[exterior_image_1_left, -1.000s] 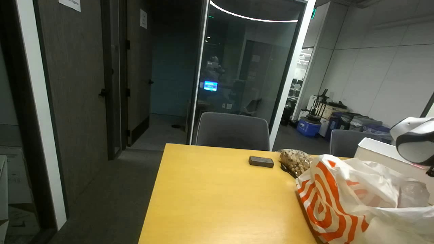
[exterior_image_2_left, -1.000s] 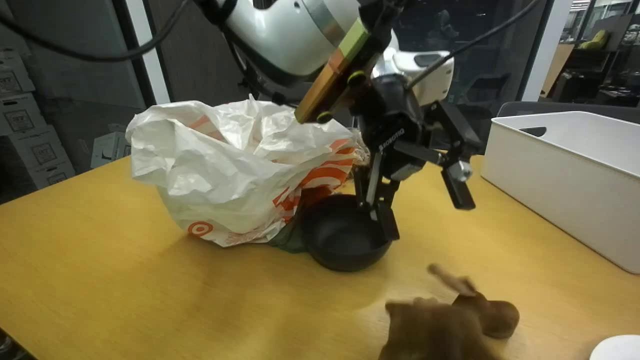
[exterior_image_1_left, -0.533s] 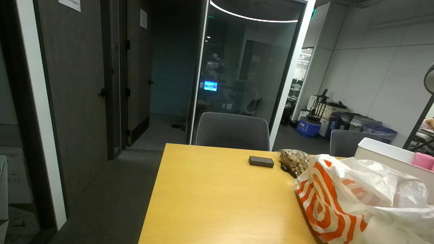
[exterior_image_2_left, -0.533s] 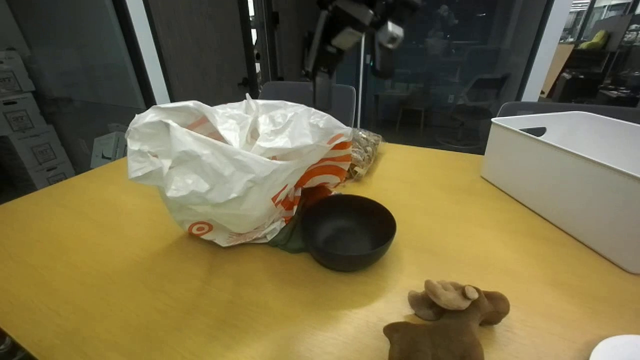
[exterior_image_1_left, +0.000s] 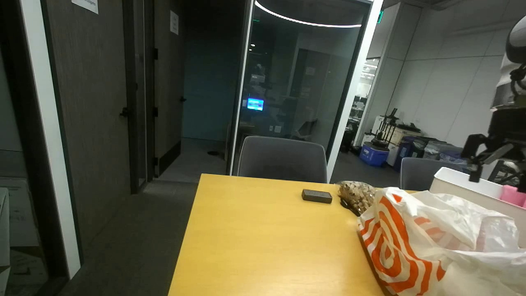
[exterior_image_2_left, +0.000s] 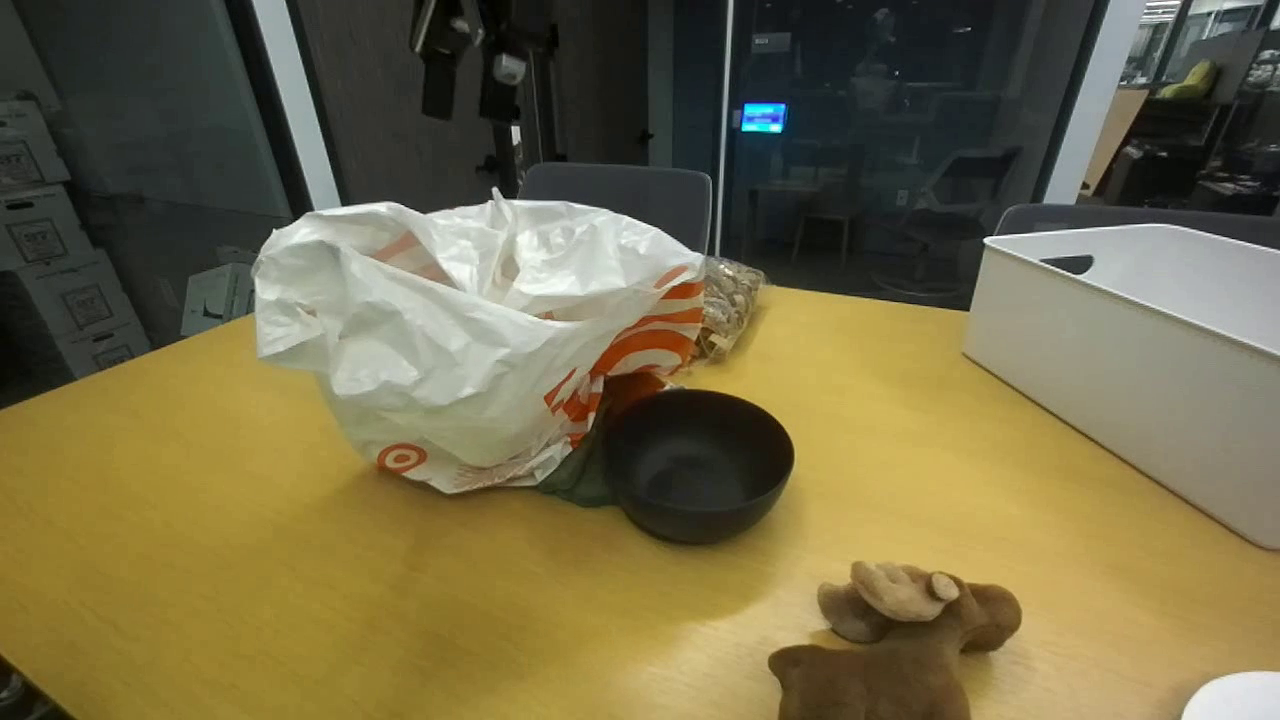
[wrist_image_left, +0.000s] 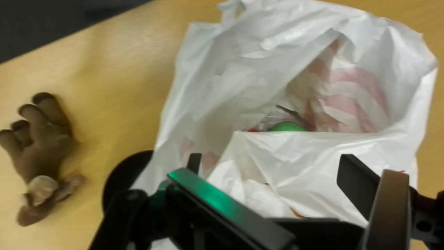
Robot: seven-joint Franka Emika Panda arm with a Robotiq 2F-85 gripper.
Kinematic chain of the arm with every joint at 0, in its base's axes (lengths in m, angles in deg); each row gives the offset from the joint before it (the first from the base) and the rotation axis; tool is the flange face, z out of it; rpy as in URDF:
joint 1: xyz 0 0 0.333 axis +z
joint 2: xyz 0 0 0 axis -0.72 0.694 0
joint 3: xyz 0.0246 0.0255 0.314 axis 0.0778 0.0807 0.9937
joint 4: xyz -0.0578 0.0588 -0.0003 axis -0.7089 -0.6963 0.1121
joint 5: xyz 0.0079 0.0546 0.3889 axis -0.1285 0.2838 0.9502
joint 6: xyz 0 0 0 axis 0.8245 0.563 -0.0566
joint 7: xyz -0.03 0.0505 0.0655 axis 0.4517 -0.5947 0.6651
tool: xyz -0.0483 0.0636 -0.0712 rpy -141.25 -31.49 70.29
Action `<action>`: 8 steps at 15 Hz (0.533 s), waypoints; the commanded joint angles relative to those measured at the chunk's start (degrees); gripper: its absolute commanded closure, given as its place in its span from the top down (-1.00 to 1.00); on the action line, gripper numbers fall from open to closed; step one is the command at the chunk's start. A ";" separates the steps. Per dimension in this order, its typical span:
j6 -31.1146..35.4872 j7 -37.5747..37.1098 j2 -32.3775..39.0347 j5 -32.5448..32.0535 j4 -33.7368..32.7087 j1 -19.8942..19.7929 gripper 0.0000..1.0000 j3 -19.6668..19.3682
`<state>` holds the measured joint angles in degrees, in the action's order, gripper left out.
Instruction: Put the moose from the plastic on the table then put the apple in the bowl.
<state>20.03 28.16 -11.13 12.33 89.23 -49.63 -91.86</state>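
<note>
The brown plush moose rests on the light-wood table, at the near edge of an exterior view; the wrist view shows the moose at far left. Behind it the black bowl leans close against the plastic, a white bag with orange rings. My gripper hangs high over the bag with jaws wide apart. In the wrist view nothing sits between the fingertips. Inside the bag's mouth, a green rounded thing peeks out, mostly hidden; whether it is the apple I cannot tell.
A tall white bin stands on the table, with pink things in it. Beyond the bag lie a clear packet of brown bits and a dark block. A white round object is at the near corner.
My gripper has risen from near the bowl and swung over to above the bag, staying open. The moose, blurred in motion a second ago, is now still.
</note>
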 commanded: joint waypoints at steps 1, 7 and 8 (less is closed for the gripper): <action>11.16 6.57 0.94 7.88 6.27 1.07 1.00 0.51; 16.76 27.36 3.71 19.84 14.03 0.26 1.00 -0.54; 15.41 31.15 3.91 21.21 14.50 -0.28 1.00 -1.05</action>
<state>36.36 49.38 -6.69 28.88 101.53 -48.60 -91.84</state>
